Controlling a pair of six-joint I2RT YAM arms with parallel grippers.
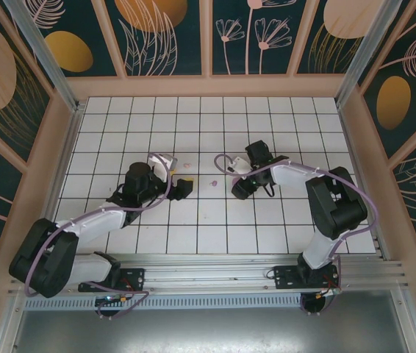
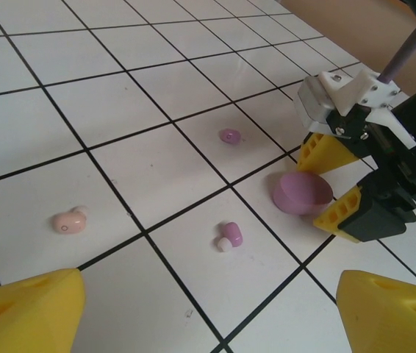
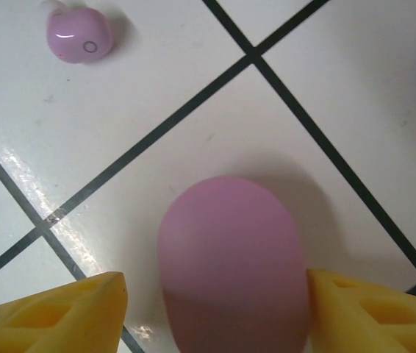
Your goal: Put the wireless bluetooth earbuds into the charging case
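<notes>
The top camera looks down from high behind the arms [image 1: 98, 220]. The right wrist camera sits low and close, the left higher and farther off, both sharing the purple case [image 2: 302, 193].

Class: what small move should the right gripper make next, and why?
Probably close the right gripper on the charging case: its jaws straddle the closed case, a gap showing on one side, while the earbuds lie loose on the tiles.
</notes>
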